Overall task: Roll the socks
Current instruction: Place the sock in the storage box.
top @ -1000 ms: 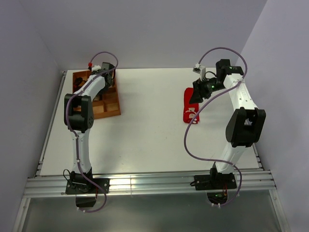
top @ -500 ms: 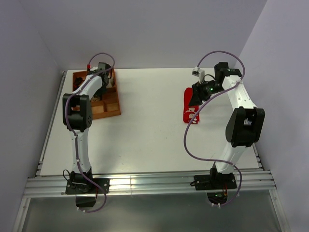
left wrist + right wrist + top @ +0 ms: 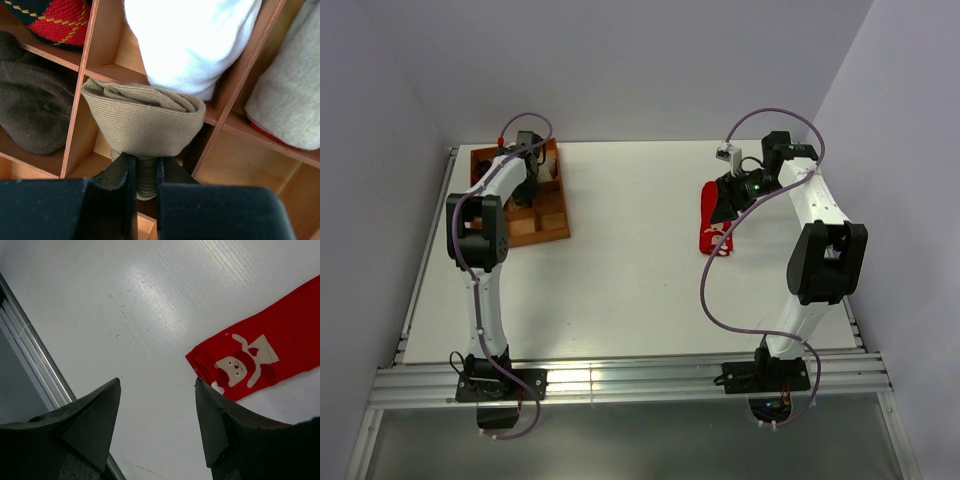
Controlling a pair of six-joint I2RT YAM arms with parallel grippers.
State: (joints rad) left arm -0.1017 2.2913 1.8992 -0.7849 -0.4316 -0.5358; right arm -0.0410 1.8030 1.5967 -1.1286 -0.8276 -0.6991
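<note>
Left wrist: left hand (image 3: 145, 176) clamps the tan sock roll (image 3: 144, 120).

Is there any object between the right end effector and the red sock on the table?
Nothing visible. The right end effector is open above the white table, and the red sock lies flat just to one side, uncovered.

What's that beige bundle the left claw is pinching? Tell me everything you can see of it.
It is a tan sock, rolled into a plump bundle of fine ribbed knit, with its cuff folded over so layered edges show along the top. The left gripper pinches its lower end between dark fingers. It sits at a compartment of the wooden tray, just below a white sock. Whether it rests on the tray floor is hidden.
</note>
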